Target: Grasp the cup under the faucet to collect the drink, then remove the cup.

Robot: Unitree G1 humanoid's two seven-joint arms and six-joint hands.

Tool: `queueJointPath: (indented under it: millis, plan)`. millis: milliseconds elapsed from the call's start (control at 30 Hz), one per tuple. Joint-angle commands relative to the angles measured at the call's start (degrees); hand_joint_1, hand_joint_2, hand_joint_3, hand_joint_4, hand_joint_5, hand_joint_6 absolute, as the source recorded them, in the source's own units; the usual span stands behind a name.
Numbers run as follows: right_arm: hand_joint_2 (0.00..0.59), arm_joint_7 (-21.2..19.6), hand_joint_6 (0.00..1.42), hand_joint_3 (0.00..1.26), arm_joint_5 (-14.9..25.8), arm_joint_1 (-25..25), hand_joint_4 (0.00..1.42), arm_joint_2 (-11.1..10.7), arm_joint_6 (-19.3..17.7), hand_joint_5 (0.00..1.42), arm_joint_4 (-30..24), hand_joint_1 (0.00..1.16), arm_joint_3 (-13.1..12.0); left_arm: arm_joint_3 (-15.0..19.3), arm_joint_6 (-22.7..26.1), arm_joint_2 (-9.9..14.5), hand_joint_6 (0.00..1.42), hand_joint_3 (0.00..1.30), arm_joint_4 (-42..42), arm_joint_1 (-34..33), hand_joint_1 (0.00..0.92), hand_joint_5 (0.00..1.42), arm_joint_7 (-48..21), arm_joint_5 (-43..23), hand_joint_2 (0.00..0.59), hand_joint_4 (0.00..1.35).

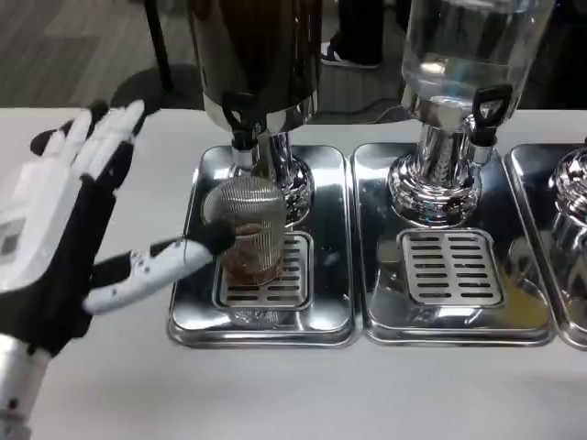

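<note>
Cup [248, 231], a clear textured glass with a little brown drink at its bottom, is seen standing upright left of the frame's centre, on the slotted grille of the left drip tray [261, 325], directly below the black faucet [244, 124] of the dark drink dispenser [257, 55] at the upper middle. The dispenser's chrome pedestal is seen just behind and right of the cup.

Left hand [69, 229] is shown large at the left edge of the frame, palm turned toward the cup, its upper fingers spread and raised toward the upper left, well clear of the glass. One lower finger [156, 266] is stretched rightward and its black tip is laid against the cup's left side, at about mid-height. Nothing is clasped: the hand is spread wide, only that fingertip being in contact with the glass.

A second dispenser [468, 46], filled with clear liquid, is placed at the upper right, its own black tap [486, 115] set above a second drip tray [449, 330] just beside the first. Part of a third chrome base [573, 183] is visible at the right edge. All of it is set on the white table [293, 394].
</note>
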Motion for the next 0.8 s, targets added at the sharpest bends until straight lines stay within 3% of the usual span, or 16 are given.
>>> queueJointPath:
  millis: [33,167,500,800]
  plan:
    - [0.492,0.2,0.12,0.32,0.0,-0.5,0.28,0.2,0.7,0.22,0.7,0.68,0.5,3.8,-5.3,2.9,0.00,0.03,1.2,5.7,0.000,0.00,0.3,0.4,0.017,0.00]
    - [0.486,0.0,0.12,0.30,-0.2,-0.7,0.28,0.2,1.0,0.22,0.8,0.68,0.8,5.6,-8.9,4.0,0.00,0.00,3.8,8.1,0.000,0.00,1.0,0.6,0.012,0.00]
    - [0.376,2.1,0.16,0.22,3.0,-5.3,0.27,-0.8,1.3,0.23,4.9,0.68,3.3,7.6,-19.6,8.0,0.00,0.00,18.3,7.8,0.000,0.00,3.7,-0.4,0.008,0.00]
    - [0.319,9.7,0.18,0.16,14.5,-12.2,0.24,-2.9,-0.8,0.23,14.2,0.69,5.6,8.3,-27.0,10.0,0.00,0.00,27.5,7.4,0.000,0.00,6.9,-1.1,0.003,0.00]
